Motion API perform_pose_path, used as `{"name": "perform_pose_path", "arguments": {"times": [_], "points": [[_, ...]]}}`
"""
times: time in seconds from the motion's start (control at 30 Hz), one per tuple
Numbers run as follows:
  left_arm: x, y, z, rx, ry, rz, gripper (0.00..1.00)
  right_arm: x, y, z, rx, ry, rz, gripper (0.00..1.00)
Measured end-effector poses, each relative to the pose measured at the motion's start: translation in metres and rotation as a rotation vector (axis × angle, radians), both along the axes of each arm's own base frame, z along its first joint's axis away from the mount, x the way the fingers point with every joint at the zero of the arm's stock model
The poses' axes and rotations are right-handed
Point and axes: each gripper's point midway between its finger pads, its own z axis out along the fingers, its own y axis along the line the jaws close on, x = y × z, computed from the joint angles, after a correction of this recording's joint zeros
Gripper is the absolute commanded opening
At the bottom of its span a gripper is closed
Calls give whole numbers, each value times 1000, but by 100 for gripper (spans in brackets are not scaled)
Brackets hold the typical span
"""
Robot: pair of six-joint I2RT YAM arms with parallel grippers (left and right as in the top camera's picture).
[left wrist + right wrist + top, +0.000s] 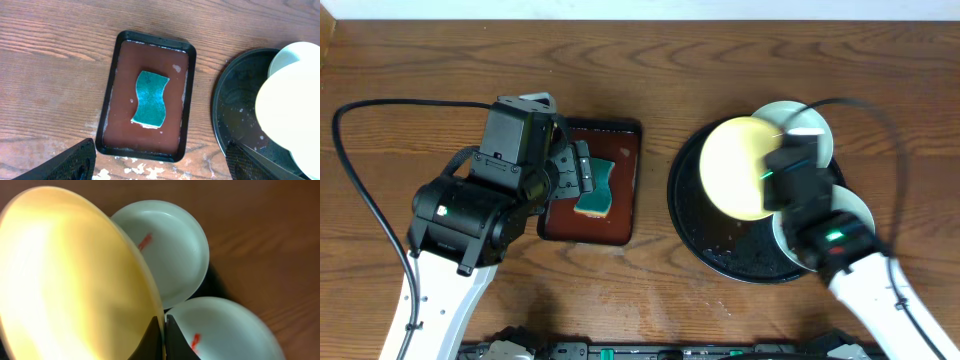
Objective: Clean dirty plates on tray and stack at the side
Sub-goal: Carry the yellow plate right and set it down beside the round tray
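My left gripper [582,172] hangs wide open above the sponge [595,187] in the small brown tray [620,150] (nothing in it yet). My right gripper [163,330] pinches the yellow plate [738,168] by its rim, tilted over the black tray [690,215], where the mint plates [170,250] lie smeared. Next, I judge: set this plate down.
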Motion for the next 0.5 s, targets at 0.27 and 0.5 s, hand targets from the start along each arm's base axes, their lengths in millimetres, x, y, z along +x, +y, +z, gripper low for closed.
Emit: {"name": "perform_pose_path", "arguments": {"times": [0.27,0.5], "points": [[0,0,0,0,0,0,84,-13,-156,-7,415,-37,-472,1],[0,0,0,0,0,0,84,-46,-259,-47,598,-79,-818,1]]}}
